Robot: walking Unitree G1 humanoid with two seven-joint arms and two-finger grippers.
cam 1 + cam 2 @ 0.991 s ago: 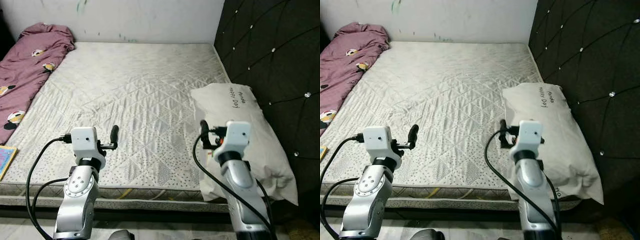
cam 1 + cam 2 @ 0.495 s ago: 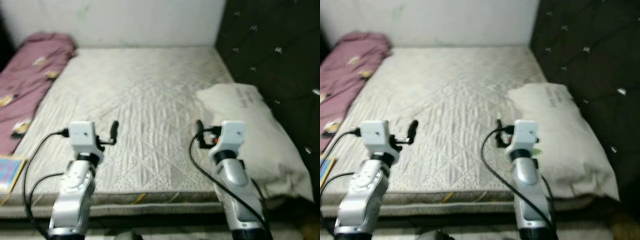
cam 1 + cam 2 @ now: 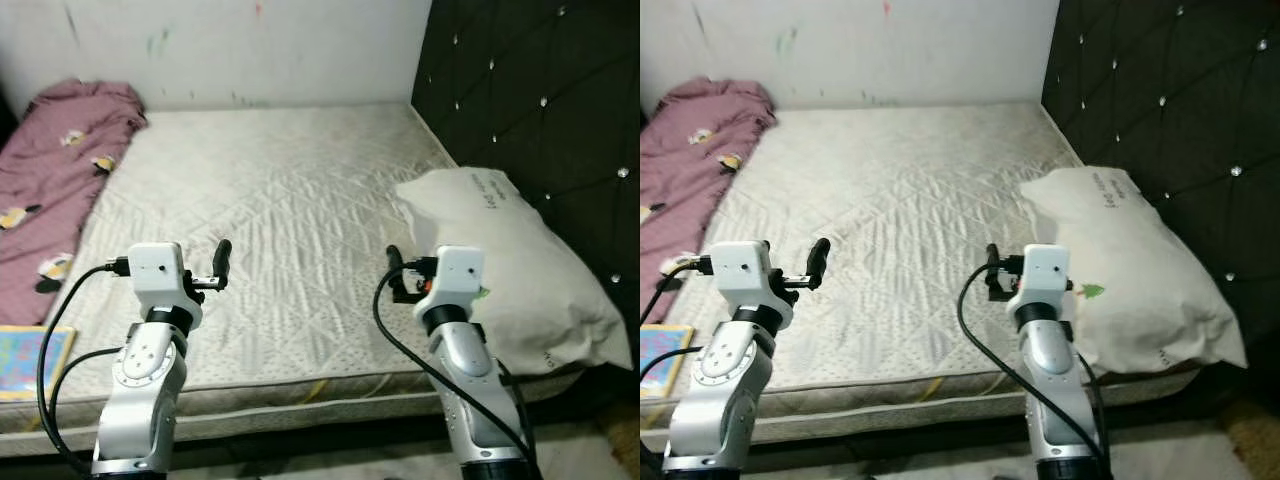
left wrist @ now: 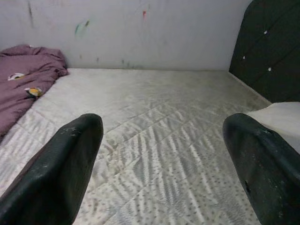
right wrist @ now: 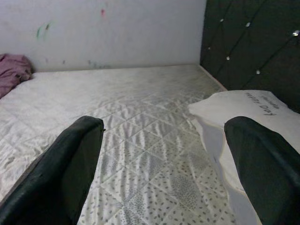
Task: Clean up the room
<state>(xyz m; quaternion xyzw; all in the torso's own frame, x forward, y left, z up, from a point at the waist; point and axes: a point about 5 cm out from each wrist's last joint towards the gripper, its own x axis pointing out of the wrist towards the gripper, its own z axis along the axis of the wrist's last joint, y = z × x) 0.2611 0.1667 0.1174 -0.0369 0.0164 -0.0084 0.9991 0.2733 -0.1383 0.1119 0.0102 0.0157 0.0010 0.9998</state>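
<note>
One book (image 3: pixel 30 360) lies on the mattress at its near left corner, and one purple blanket (image 3: pixel 55 170) is bunched along the mattress's left edge. Two grippers hang over the near edge, the left gripper (image 4: pixel 161 173) and the right gripper (image 5: pixel 164 173), each with its fingers spread wide and holding nothing. One white pillow (image 3: pixel 510 265) lies at the right against one dark headboard (image 3: pixel 540 90), just beside the right gripper.
</note>
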